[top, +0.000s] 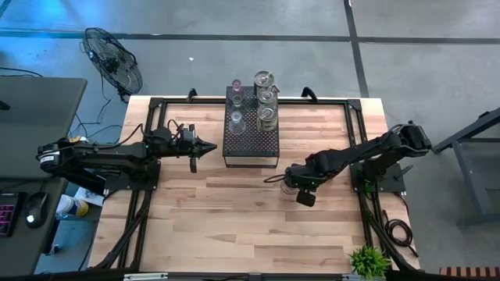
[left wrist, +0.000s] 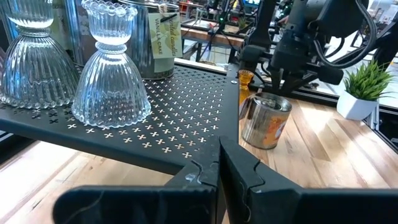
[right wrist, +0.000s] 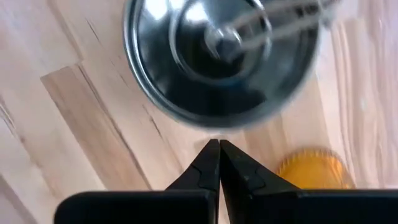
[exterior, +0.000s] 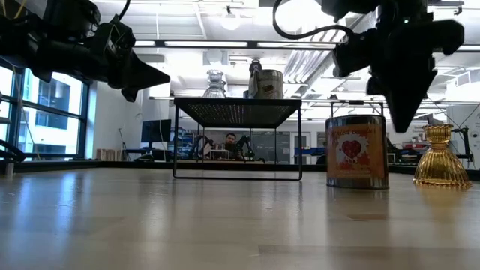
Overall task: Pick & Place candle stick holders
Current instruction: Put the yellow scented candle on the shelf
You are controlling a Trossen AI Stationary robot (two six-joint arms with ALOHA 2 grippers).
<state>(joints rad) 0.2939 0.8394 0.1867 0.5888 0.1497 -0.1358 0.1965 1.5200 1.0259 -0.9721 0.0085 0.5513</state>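
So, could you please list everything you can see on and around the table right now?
black perforated stand: one, black, rear middle of table
glass holders: about three, clear, one pinkish, on the stand's left side
silvery tins: about three, on the stand's right side
labelled tin: one, silvery with a red label, on the table below the right end effector
amber holder: one, amber-orange, beside that tin
potted plant: one, green, front right corner
fan: one, black, on the floor
person: one, far behind
left end effector: shut, left of the stand
right end effector: shut, above the labelled tin
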